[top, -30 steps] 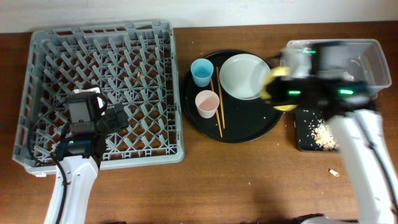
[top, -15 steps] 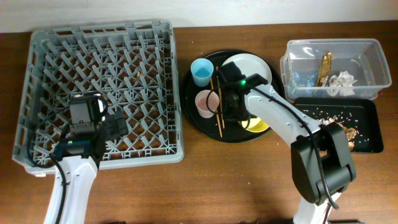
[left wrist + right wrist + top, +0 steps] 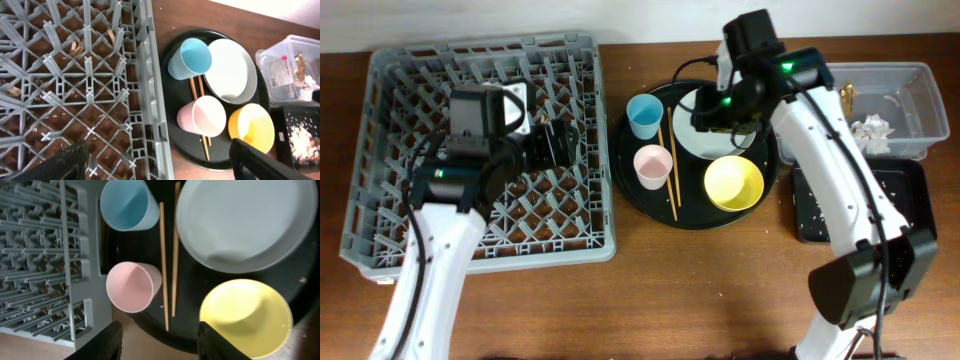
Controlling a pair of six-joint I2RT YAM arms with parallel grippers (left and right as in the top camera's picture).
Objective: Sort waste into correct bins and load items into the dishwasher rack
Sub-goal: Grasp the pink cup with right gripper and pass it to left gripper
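The right arm comes up from 5 o'clock and bends over the round black tray (image 3: 645, 202). The right gripper (image 3: 160, 330) hangs above the pale grey plate (image 3: 245, 220) with its fingers apart, holding nothing. The yellow bowl (image 3: 734, 184) sits at 4 o'clock on the tray. The left gripper (image 3: 159, 146) is spread wide and empty. It hovers over the rack (image 3: 480, 48), pointing to 3 o'clock.
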